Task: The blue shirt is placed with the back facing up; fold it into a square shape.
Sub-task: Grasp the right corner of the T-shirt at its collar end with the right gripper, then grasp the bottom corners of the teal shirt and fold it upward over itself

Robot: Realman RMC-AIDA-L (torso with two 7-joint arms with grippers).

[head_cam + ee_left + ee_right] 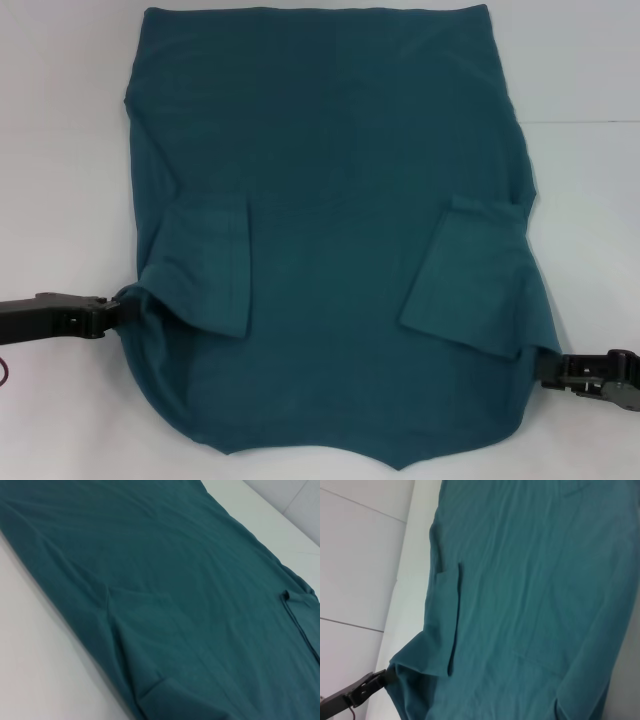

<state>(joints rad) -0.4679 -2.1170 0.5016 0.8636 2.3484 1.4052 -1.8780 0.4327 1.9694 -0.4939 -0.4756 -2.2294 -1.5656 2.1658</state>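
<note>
The blue shirt [330,190] lies flat on the white table, plain side up, with its neckline toward me. Its left sleeve [205,265] and right sleeve [470,275] are folded inward onto the body. My left gripper [118,308] is at the shirt's left edge, shut on a pinch of cloth that bunches toward it; it also shows in the right wrist view [385,677]. My right gripper [548,372] is at the shirt's lower right edge, closing on the cloth, which draws to a point there. The shirt fills the left wrist view [175,580] and the right wrist view [530,580].
The white table [60,150] shows bare on both sides of the shirt. The shirt's far hem reaches the top of the head view. A pale wall [355,555] stands beyond the table.
</note>
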